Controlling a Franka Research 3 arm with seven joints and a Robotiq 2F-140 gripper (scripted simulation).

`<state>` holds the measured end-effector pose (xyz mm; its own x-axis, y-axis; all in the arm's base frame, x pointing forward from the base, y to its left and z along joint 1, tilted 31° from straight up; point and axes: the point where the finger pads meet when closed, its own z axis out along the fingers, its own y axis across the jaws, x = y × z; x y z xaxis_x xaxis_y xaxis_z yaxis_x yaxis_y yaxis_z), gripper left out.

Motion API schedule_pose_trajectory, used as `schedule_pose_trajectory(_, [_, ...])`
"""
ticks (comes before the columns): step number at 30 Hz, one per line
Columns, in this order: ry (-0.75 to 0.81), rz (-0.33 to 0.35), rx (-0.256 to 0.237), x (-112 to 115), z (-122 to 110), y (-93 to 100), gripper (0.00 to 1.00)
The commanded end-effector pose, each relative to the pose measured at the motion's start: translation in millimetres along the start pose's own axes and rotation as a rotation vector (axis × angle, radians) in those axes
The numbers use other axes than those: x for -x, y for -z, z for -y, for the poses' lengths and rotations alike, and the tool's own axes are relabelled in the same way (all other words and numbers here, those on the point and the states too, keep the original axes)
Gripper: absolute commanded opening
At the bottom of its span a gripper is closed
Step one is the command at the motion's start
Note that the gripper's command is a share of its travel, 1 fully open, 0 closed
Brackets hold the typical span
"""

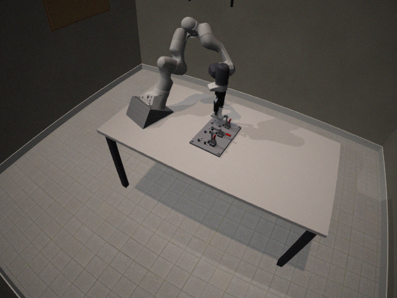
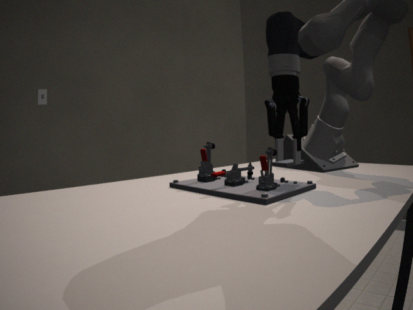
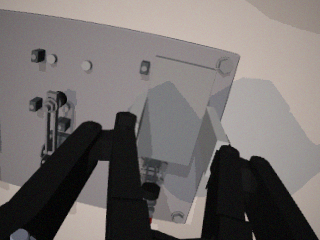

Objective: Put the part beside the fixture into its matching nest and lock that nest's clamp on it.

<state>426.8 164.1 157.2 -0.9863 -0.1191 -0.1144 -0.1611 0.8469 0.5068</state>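
My gripper (image 1: 219, 113) (image 2: 288, 155) (image 3: 173, 113) is shut on the flat grey part (image 1: 218, 118) (image 2: 287, 163) (image 3: 172, 117), with one finger pad at each long side. The part is held roughly level, above the end of the fixture plate (image 1: 199, 144) (image 2: 246, 192) (image 3: 105, 97) in the wrist view. The end clamp (image 1: 227, 123) (image 2: 206, 168) (image 3: 152, 172) by the part stands open, bar up. The middle clamp (image 1: 220, 132) (image 2: 234, 176) (image 3: 51, 127) has its bar down and red handle low. The third clamp (image 1: 213, 141) (image 2: 266, 180) stands open. The nest under the part is mostly hidden.
A small side block (image 3: 144, 67) shows beside the part's far end. Other blocks and round pads stand around the middle nest. Bolt heads (image 3: 224, 65) (image 2: 264, 195) sit at the fixture's corners. The robot's wedge base (image 1: 144, 112) stands on the table (image 1: 272, 179).
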Motion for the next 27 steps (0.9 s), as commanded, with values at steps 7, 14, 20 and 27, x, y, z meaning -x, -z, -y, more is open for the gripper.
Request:
schedule_pose_trajectory(7, [0.005, 0.009, -0.003, 3, 1, -11.6, 0.00])
schedule_pose_trajectory(14, [0.005, 0.009, -0.003, 4, 1, -23.0, 0.00])
schedule_pose_trajectory(20, [0.005, 0.009, -0.003, 4, 1, -28.8, 0.00])
schedule_pose_trajectory(27, [0.005, 0.009, -0.003, 4, 1, -36.3, 0.00])
